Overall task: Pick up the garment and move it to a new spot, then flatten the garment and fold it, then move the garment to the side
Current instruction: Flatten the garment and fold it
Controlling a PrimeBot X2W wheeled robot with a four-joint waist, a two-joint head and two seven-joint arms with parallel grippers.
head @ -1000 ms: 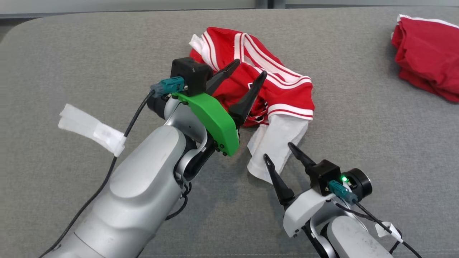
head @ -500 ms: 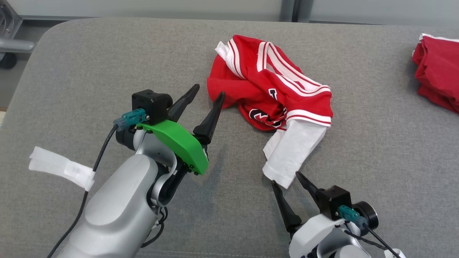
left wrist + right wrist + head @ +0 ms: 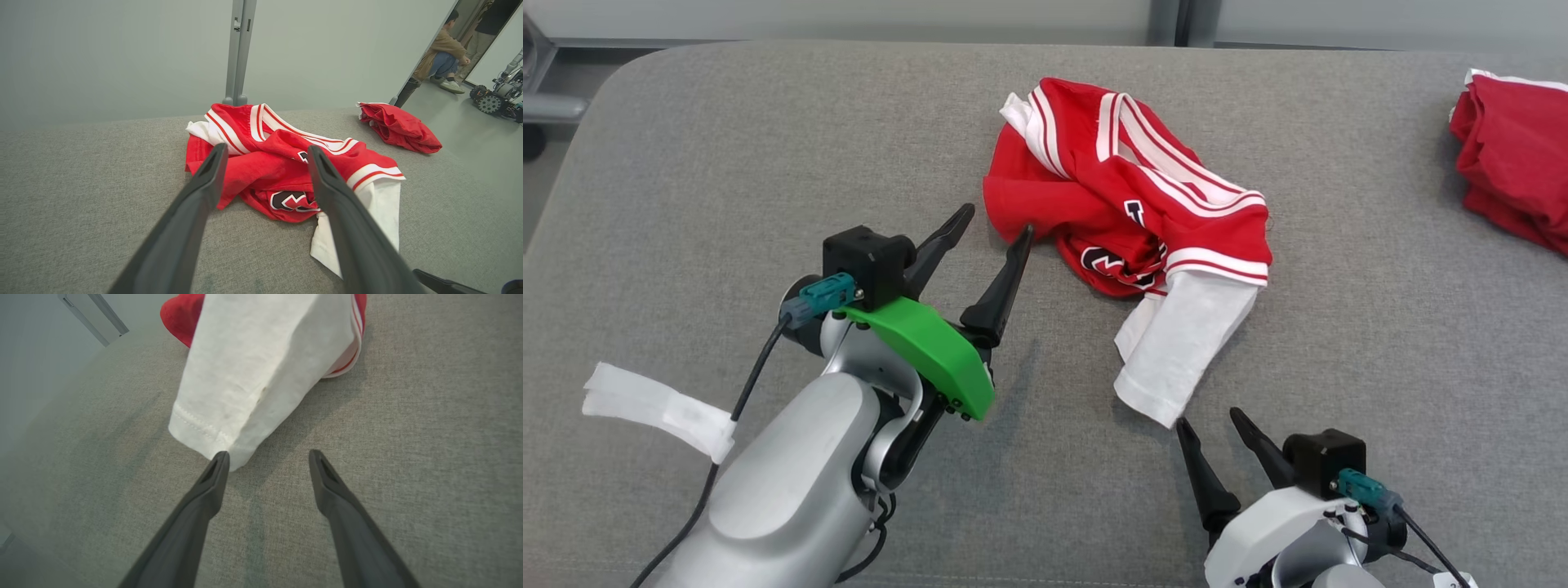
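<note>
One garment (crumpled) near left hand

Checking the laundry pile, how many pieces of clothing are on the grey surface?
2. A crumpled red-and-white shirt lies in the middle; a red bundle sits at the far right, partly cut off. More may be hidden.

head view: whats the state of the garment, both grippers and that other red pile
garment: crumpled heap on the grey surface, not flattened or folded, one white sleeve trailing out
left gripper: open, holding nothing, tips by the garment's red edge
right gripper: open, holding nothing, tips at the sleeve's cuff
other red pile: bunched up at the surface's right end
</note>
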